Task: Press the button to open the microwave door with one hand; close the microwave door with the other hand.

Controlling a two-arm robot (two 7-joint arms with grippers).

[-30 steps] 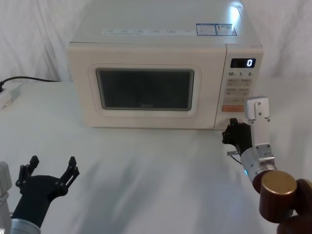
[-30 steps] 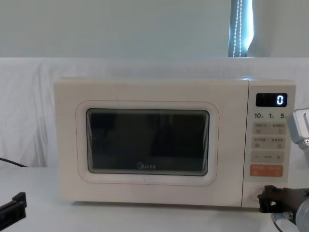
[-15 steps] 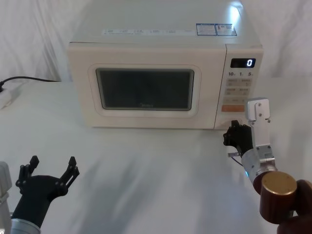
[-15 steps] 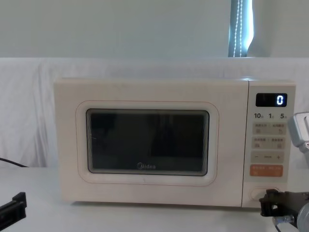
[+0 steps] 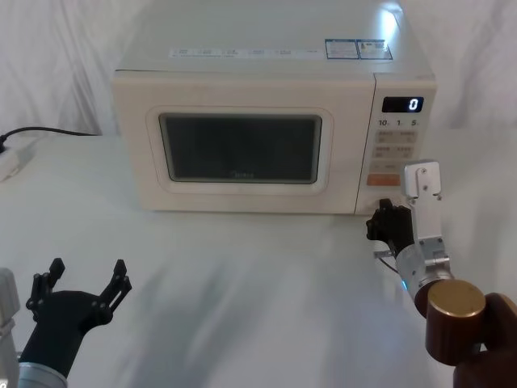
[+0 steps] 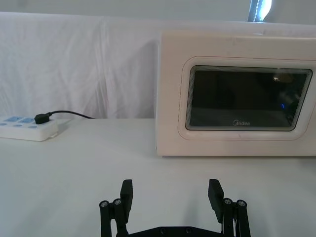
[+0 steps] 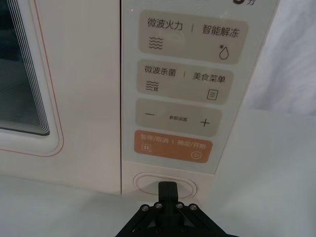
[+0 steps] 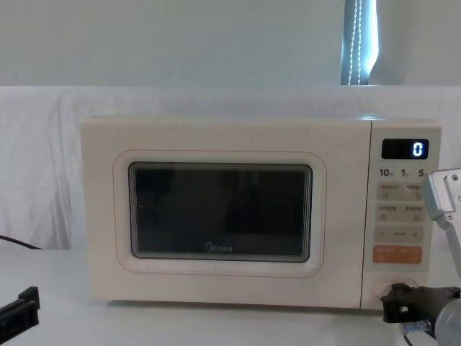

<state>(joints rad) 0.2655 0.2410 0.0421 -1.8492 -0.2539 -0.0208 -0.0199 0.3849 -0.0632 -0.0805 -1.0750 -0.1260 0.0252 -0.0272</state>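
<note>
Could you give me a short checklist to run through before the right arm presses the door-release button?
1. Right gripper lined up with the button: ok, its closed tip sits right in front of the pill-shaped key, below the orange key.
2. Tip actually touching the button: cannot tell.
3. Microwave door shut before the press: ok, flush with the body.
4. Swing path in front of the door free: ok in the head view.
5. Left gripper ready to close the door: ok, open and low on the table, well short of the door.
6. Microwave powered: ok, the display reads 0.
</note>
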